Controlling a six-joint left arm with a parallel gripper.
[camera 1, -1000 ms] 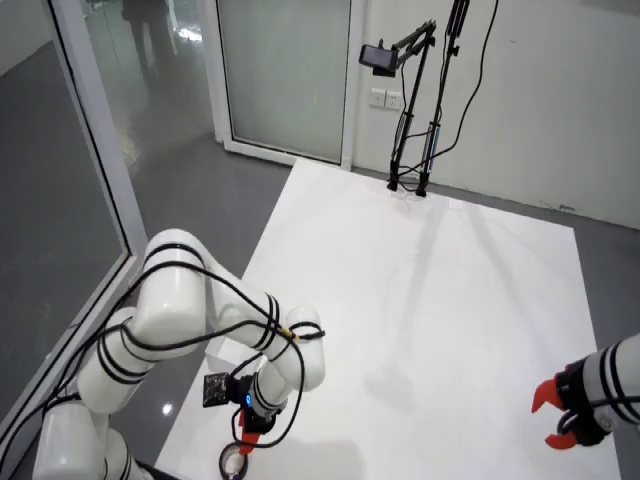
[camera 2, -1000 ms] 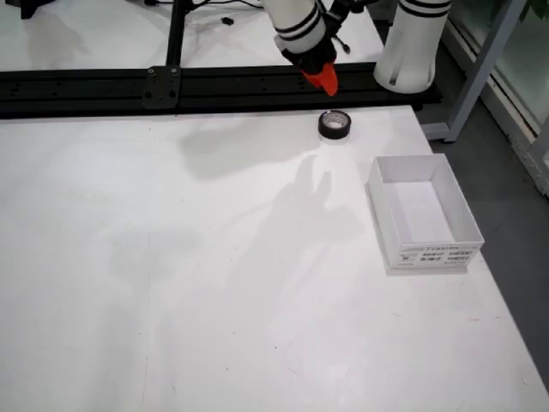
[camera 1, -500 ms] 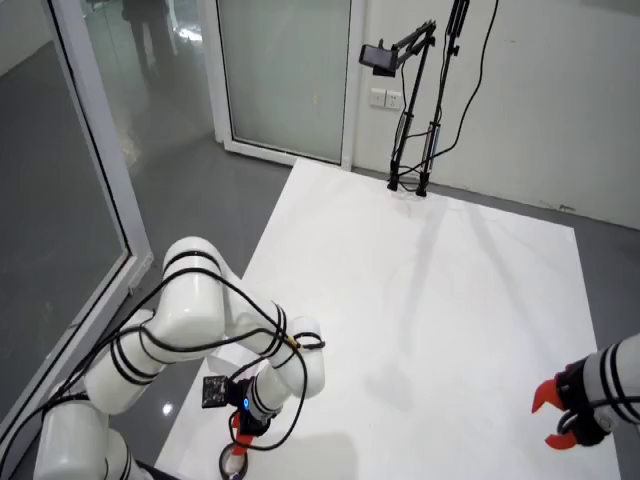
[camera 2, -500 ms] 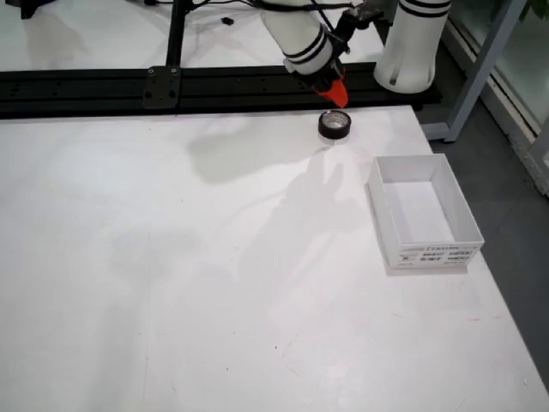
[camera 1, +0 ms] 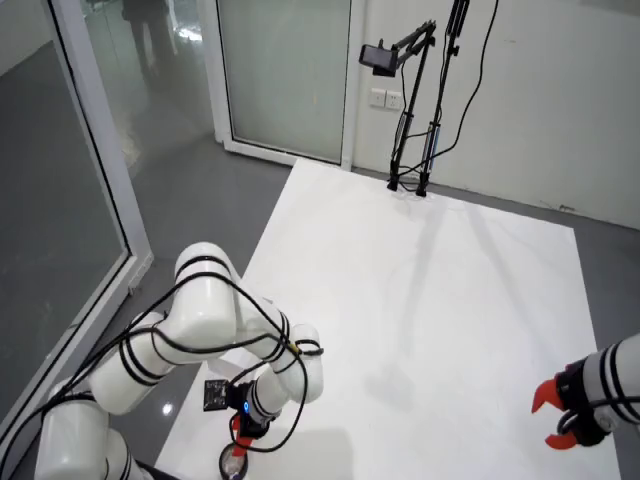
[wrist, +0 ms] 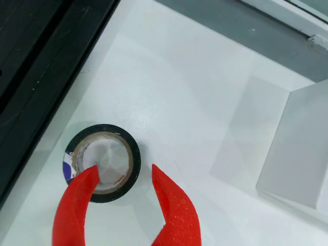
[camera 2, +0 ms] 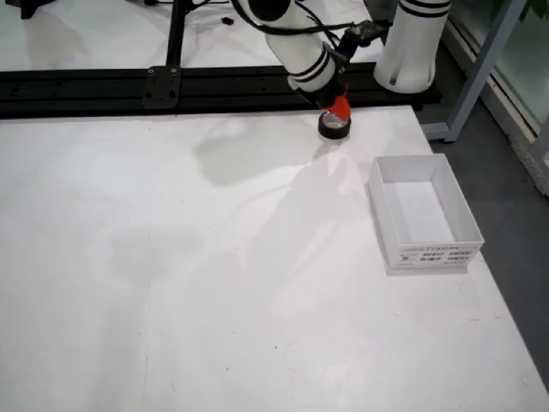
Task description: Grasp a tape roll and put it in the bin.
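We hold our gripper spread wide, one red finger over the core of the tape roll and the other outside its wall (straddling it to pinch), the roll lying flat near the bin.

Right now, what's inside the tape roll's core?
One red finger of the hand reaches over the tape roll into its core; the other sits outside. Bare white table shows through; the finger hides the rest.
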